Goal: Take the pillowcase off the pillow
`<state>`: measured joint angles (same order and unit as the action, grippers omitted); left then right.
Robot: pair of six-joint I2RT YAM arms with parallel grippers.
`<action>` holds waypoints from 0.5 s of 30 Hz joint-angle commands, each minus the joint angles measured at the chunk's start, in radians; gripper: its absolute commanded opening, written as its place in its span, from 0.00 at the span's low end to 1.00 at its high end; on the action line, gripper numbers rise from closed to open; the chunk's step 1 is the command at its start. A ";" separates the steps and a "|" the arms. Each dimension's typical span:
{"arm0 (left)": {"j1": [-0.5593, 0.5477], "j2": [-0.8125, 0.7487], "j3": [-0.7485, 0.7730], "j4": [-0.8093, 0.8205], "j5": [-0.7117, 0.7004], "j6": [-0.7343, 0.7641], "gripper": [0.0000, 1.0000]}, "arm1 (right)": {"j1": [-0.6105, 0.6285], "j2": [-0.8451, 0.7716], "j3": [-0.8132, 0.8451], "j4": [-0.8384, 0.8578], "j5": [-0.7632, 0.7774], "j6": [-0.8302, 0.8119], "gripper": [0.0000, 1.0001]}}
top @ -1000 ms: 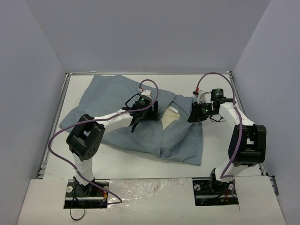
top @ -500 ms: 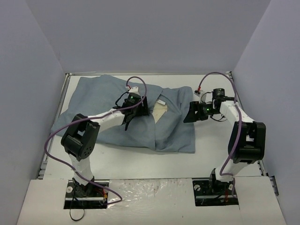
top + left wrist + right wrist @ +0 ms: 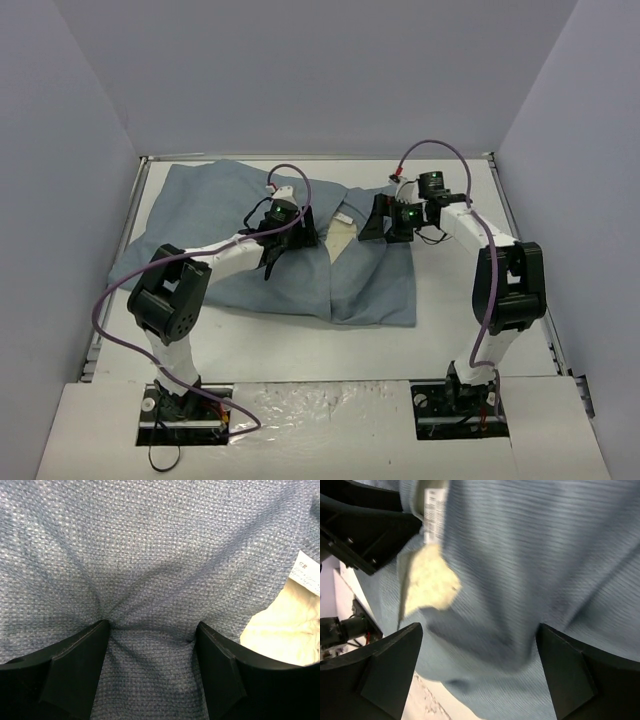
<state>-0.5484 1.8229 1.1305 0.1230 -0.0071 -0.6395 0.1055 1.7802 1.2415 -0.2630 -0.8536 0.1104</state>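
Note:
The blue-grey pillowcase [image 3: 220,220] lies spread over the back left of the table. A slit near its middle shows a cream patch of the pillow [image 3: 340,240]. My left gripper [image 3: 285,240] presses down just left of the slit. In the left wrist view, the left gripper [image 3: 152,627] is partly open on the puckered pillowcase [image 3: 150,555], with the pillow [image 3: 280,625] at the right. My right gripper [image 3: 378,222] hovers open over the cloth just right of the slit. The right wrist view is blurred; the right gripper [image 3: 479,630] holds nothing, above pillowcase [image 3: 535,555] and pillow [image 3: 427,580].
The white table [image 3: 300,345] is bare in front of the cloth and along the right side. Grey walls close in the left, back and right. A white label [image 3: 436,510] hangs at the slit's edge. Purple cables [image 3: 110,300] loop from both arms.
My right gripper has opened, let go of the pillowcase and moved left and back over it. The left gripper pulled the cloth left and back, then held still.

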 commanded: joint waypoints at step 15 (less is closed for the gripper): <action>0.053 0.009 -0.049 -0.178 -0.021 0.004 0.67 | -0.015 -0.070 -0.036 -0.007 0.177 0.025 0.00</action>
<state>-0.5350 1.8050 1.1152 0.1192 0.0120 -0.6403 0.1123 1.7737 1.2140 -0.1986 -0.7033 0.2184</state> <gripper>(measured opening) 0.675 0.004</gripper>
